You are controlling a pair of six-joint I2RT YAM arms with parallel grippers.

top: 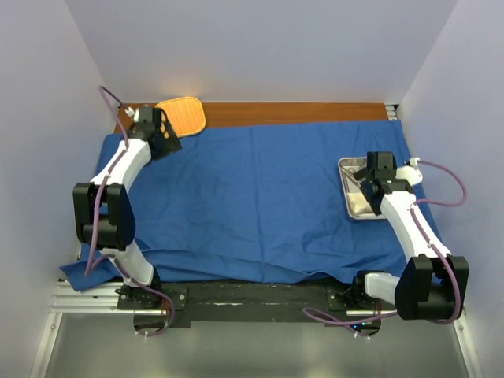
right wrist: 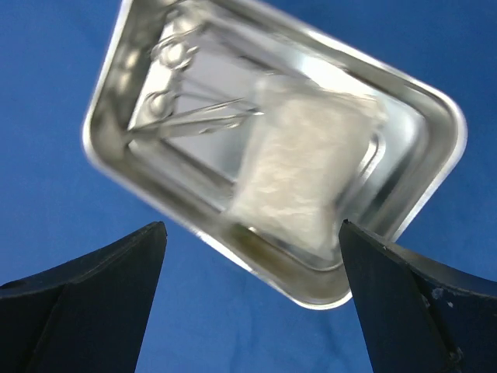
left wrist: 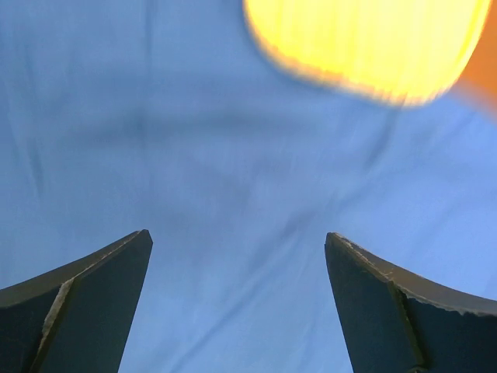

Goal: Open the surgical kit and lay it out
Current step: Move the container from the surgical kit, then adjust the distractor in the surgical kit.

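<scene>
The blue cloth wrap point(top: 260, 205) lies spread flat over the table. The steel tray point(top: 347, 189) sits on its right side; in the right wrist view the tray point(right wrist: 435, 116) holds the white gauze pack point(right wrist: 299, 175) and slim metal instruments point(right wrist: 190, 116). My right gripper point(top: 370, 175) hovers over the tray, open and empty point(right wrist: 252, 233). My left gripper point(top: 161, 130) is open and empty over the cloth's far left corner point(left wrist: 237, 241), next to the orange mat point(top: 183, 115).
The orange mat also shows in the left wrist view point(left wrist: 365, 43), blurred at the top. A brown wooden strip point(top: 291, 114) runs along the back edge. White walls enclose the table on three sides. A cloth corner point(top: 79, 272) hangs off near left.
</scene>
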